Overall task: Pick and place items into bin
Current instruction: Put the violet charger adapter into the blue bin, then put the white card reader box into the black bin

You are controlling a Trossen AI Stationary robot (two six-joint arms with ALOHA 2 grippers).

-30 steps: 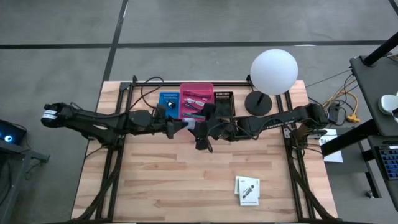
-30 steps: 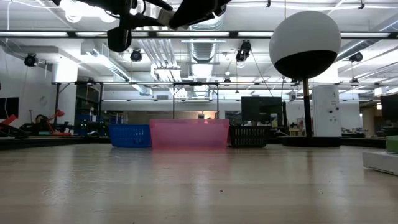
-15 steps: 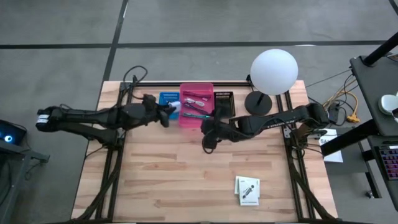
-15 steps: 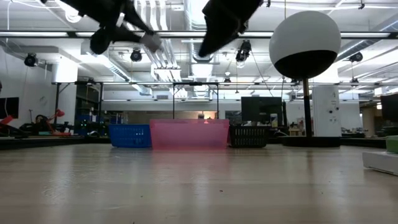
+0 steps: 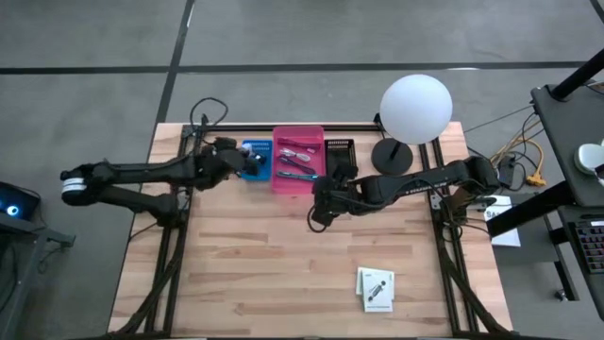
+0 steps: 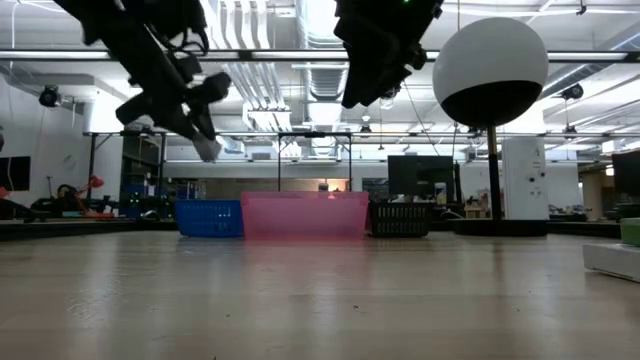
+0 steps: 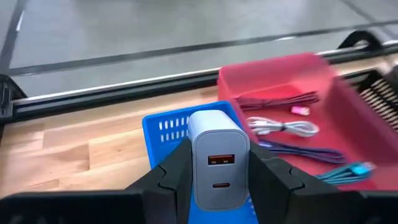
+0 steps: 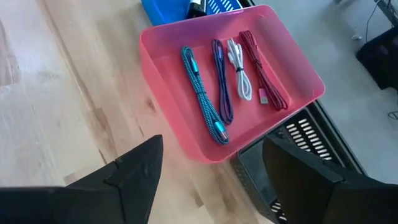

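The pink bin (image 8: 186, 50) sits at the table's far edge, with four cables (image 8: 227, 81) inside. Left of it is a blue bin (image 7: 163, 127). The left gripper (image 7: 219, 180) holds a white charger (image 7: 214, 155) above the blue bin. The right gripper (image 8: 211, 180) hangs near the pink bin, fingers wide, holding nothing.

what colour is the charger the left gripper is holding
Pale grey-white charger, clamped in the left gripper; the left wrist view shows it best.

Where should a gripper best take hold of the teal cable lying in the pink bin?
Probably mid-length, from straight above, jaws straddling it crosswise: the teal cable lies flat and nearly straight, and the walls of the pink bin block any sideways approach.
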